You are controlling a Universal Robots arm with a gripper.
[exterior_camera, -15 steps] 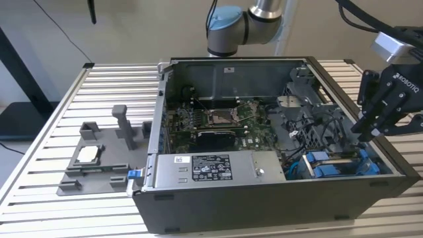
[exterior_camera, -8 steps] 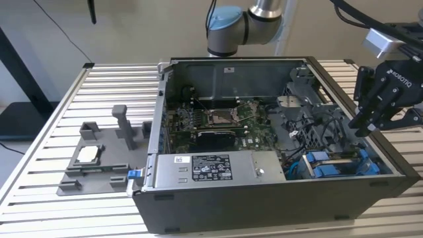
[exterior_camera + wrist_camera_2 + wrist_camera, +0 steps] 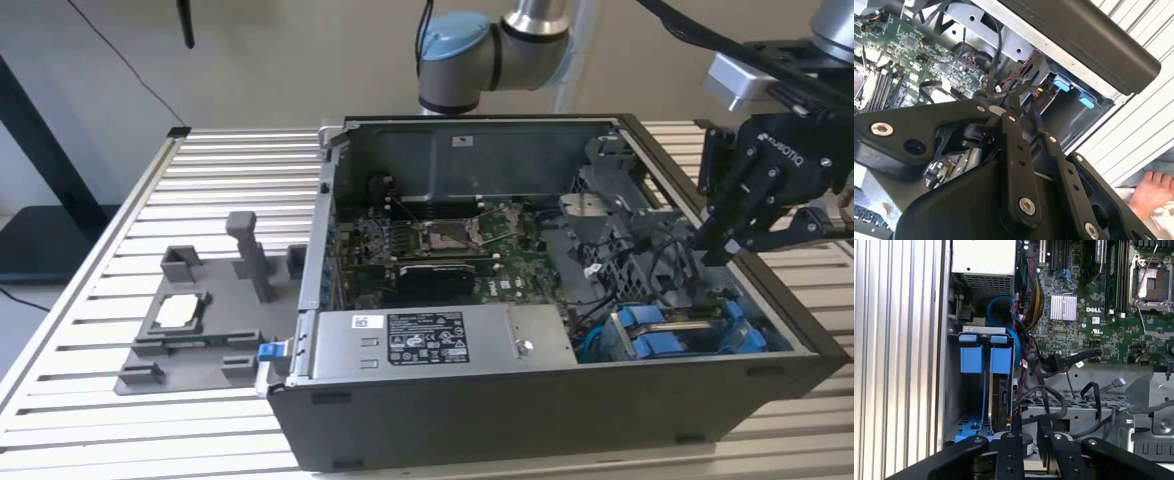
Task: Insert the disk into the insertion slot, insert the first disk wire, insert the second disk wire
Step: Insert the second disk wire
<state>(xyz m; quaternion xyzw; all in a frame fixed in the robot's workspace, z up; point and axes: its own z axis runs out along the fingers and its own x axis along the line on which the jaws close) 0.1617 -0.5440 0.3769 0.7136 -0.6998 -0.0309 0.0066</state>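
The gripper [image 3: 717, 250] has its jaws part open, with nothing between them. Just past the jaws stands one insertion slot [image 3: 983, 330] with two blue tabs [image 3: 972, 359], its contents hard to make out. Beyond lies one motherboard [image 3: 1079, 332].
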